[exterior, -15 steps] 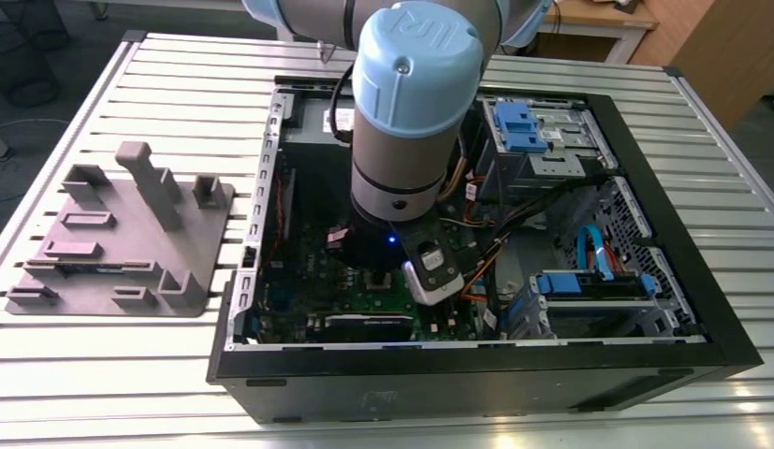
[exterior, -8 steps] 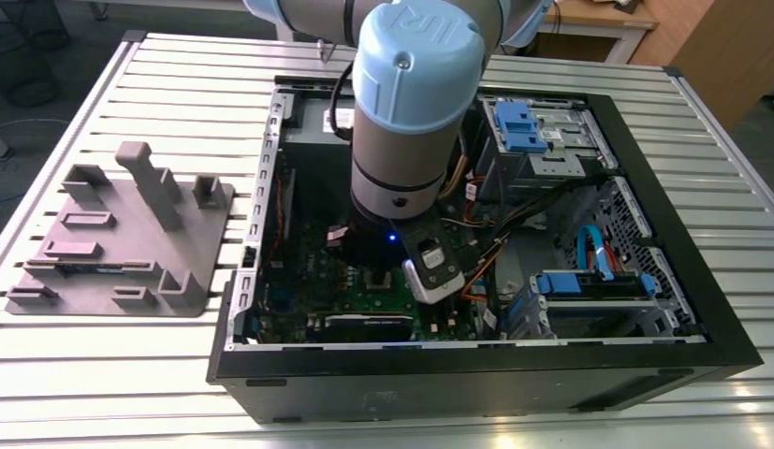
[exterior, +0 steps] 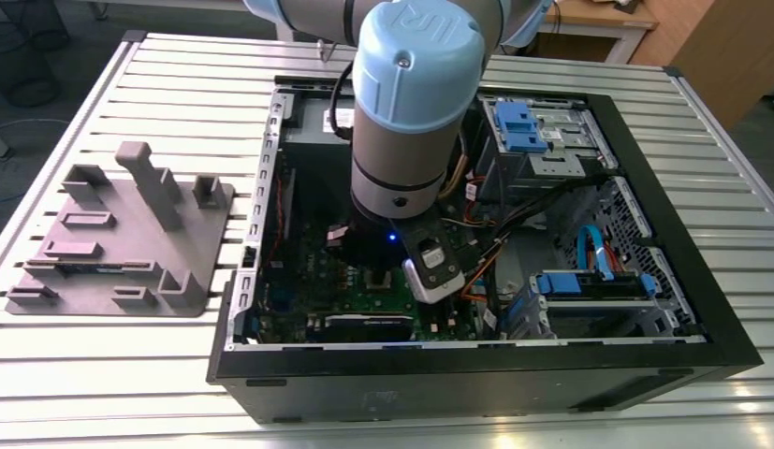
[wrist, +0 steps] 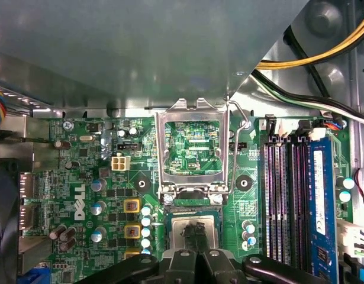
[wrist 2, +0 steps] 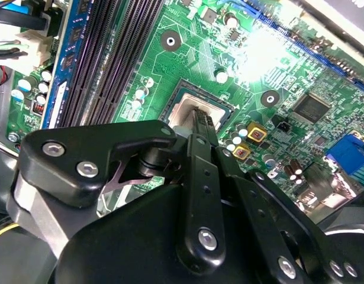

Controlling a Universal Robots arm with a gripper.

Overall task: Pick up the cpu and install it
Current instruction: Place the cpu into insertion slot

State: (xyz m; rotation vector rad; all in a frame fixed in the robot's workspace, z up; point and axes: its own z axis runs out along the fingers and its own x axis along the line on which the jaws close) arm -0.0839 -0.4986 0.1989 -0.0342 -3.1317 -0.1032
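On the motherboard [wrist: 81, 171], cpu [wrist: 210, 228] lies beneath end effector [wrist: 194, 234].

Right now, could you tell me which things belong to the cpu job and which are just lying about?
Job: cpu, gripper, open socket frame, motherboard.
Lying about: grey jig, memory slots, blue drive bracket.

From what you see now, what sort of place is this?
Probably a robotics lab or workshop bench: a robot arm reaches into an open computer case lying on a slatted metal table, with a grey moulded fixture beside it.
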